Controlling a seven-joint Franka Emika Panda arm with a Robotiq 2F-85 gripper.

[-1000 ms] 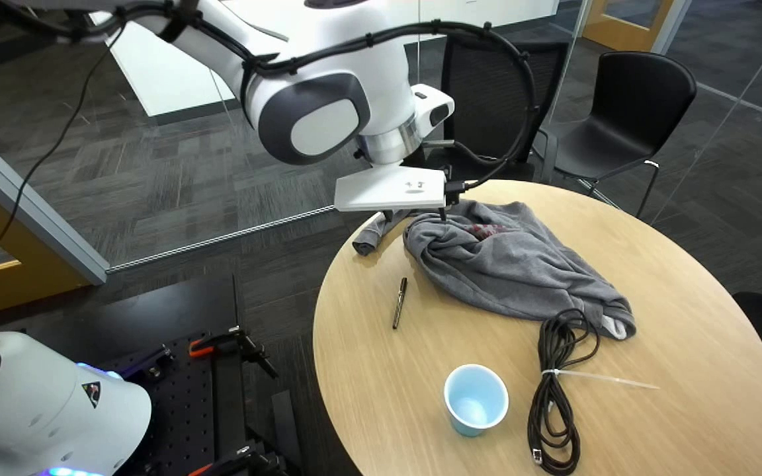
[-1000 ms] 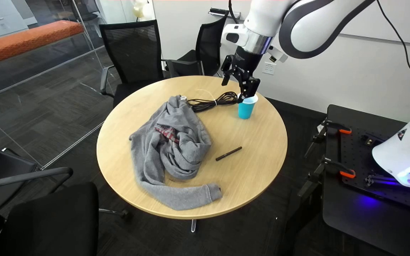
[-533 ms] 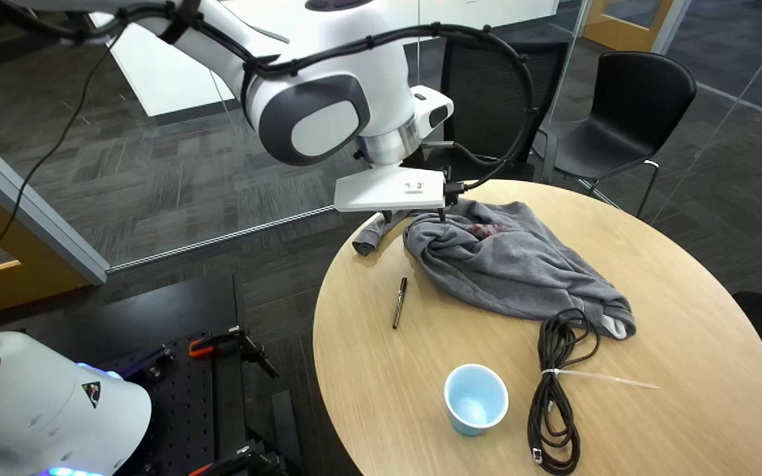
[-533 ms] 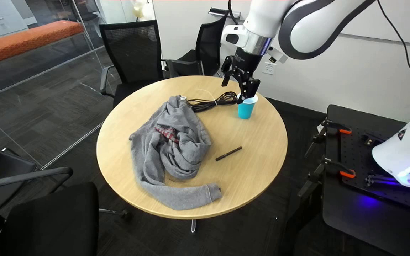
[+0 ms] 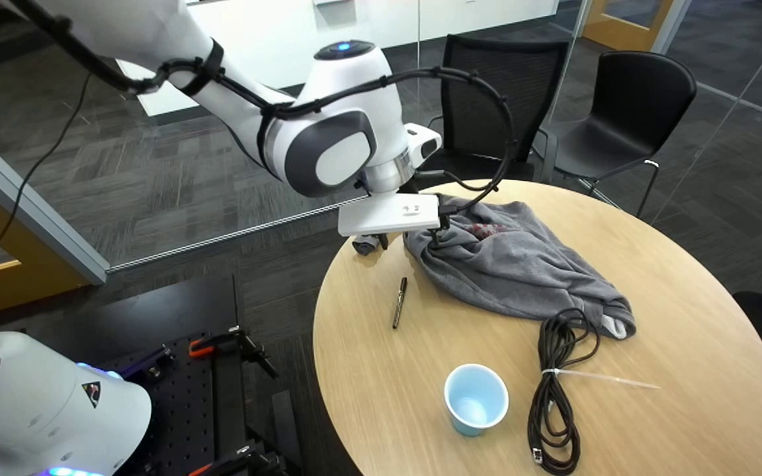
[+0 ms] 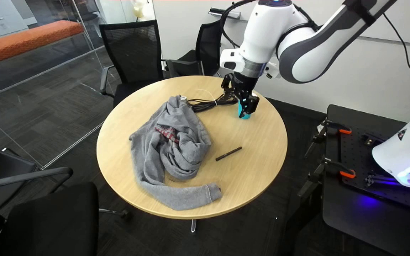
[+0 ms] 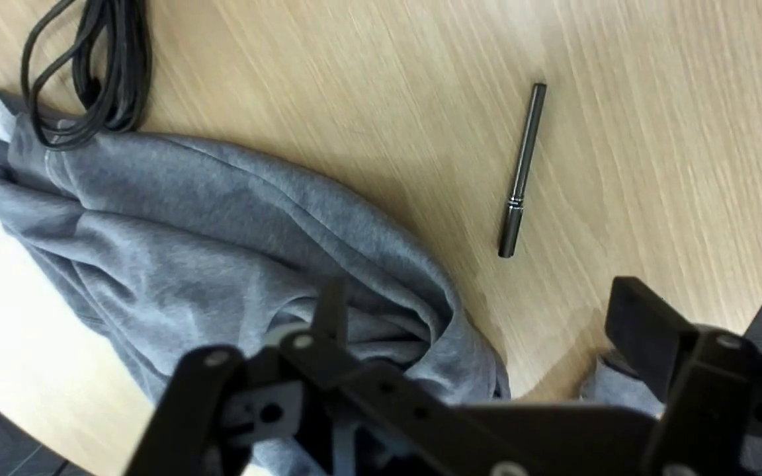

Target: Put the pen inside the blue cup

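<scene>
The pen (image 5: 399, 303) is a thin dark stick lying flat on the round wooden table, also visible in an exterior view (image 6: 229, 153). In the wrist view the pen (image 7: 522, 172) lies just beyond the fingertips. The light-blue cup (image 5: 476, 400) stands upright on the table and looks empty. In an exterior view the gripper partly covers the cup (image 6: 240, 107); the cup is outside the wrist view. My gripper (image 7: 480, 297) is open with nothing between its fingers. It hovers above the table by the cloth, as an exterior view shows (image 5: 409, 241), apart from the pen.
A crumpled grey cloth (image 5: 513, 264) lies beside the pen, with one sleeve end close to the gripper. A coiled black cable (image 5: 556, 396) with a pale tie lies near the cup. Black chairs (image 5: 632, 112) stand around the table (image 5: 698, 330).
My gripper has moved down toward the table in both exterior views and now covers part of the cup in one. The pen, cup, cloth and cable have not moved.
</scene>
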